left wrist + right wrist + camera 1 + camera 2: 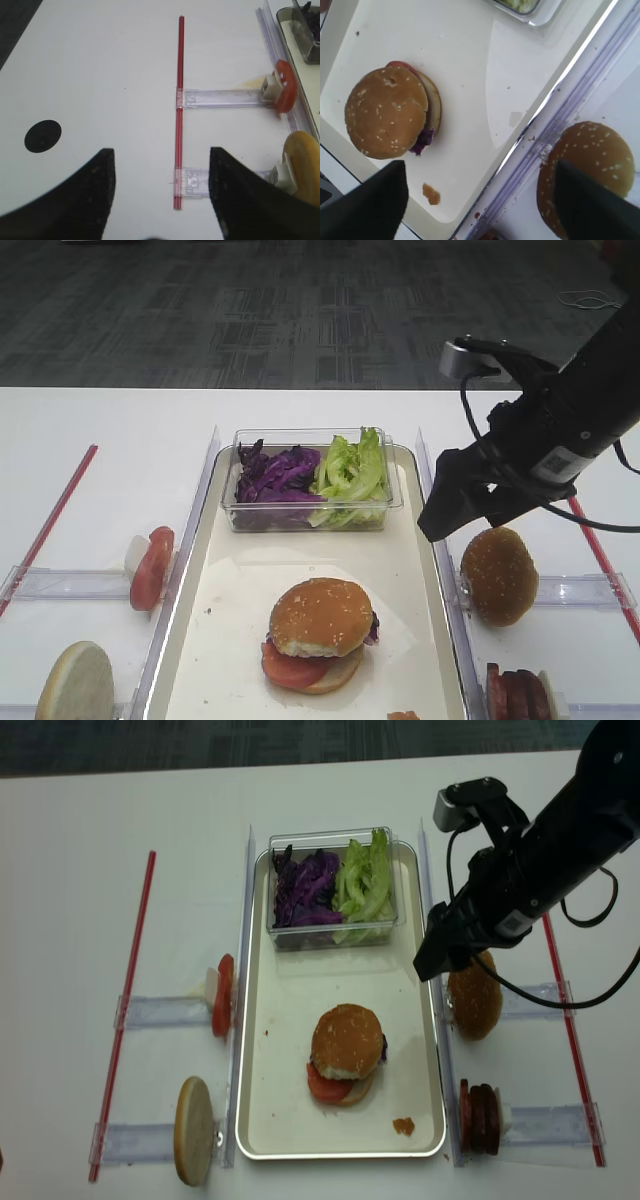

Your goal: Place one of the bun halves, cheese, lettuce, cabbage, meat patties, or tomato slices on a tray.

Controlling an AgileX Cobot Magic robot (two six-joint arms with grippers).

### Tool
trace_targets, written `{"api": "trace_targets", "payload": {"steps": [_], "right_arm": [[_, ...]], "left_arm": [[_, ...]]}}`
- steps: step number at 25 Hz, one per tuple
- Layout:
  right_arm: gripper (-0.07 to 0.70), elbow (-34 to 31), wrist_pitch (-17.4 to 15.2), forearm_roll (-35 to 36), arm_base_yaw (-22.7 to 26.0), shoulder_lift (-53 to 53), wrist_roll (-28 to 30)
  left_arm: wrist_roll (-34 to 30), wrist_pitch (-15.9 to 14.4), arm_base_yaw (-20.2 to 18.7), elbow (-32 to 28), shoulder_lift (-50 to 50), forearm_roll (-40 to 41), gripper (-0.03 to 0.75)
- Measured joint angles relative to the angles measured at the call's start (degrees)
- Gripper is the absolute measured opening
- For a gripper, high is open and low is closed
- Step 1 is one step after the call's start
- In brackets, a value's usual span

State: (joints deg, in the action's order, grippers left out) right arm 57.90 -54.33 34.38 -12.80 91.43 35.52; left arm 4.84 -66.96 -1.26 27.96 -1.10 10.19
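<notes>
On the cream tray [200, 640] stands a stacked burger topped by a sesame bun half [321, 615], with a tomato slice [290, 668] under it. Purple cabbage [275, 475] and lettuce [350, 468] fill a clear tub at the tray's far end. A second sesame bun half [499, 576] stands on edge right of the tray, with meat patties [515, 695] nearer the front. My right gripper [455, 510] hangs open and empty above the tray's right rail, its right finger over that bun [592, 160]. My left gripper [161, 151] is open over bare table, holding nothing.
Left of the tray, a tomato slice [152, 568] and a pale seedless bun half [75, 683] stand in clear holders. Red strips [50, 525] run down both table sides. A brown crumb [431, 194] lies on the tray's near corner.
</notes>
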Motion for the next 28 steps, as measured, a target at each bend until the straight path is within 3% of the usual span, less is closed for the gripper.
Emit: {"api": "trace_targets", "payload": {"steps": [19, 28], "right_arm": [[0.602, 0.1, 0.4, -24.9, 0.0, -1.9, -22.9], [0.602, 0.1, -0.8, -27.4, 3.6, -2.2, -27.1]], "left_arm": [[0.0, 0.0, 0.0, 0.0, 0.0, 0.0, 0.393], [0.0, 0.0, 0.0, 0.0, 0.0, 0.0, 0.393]]}}
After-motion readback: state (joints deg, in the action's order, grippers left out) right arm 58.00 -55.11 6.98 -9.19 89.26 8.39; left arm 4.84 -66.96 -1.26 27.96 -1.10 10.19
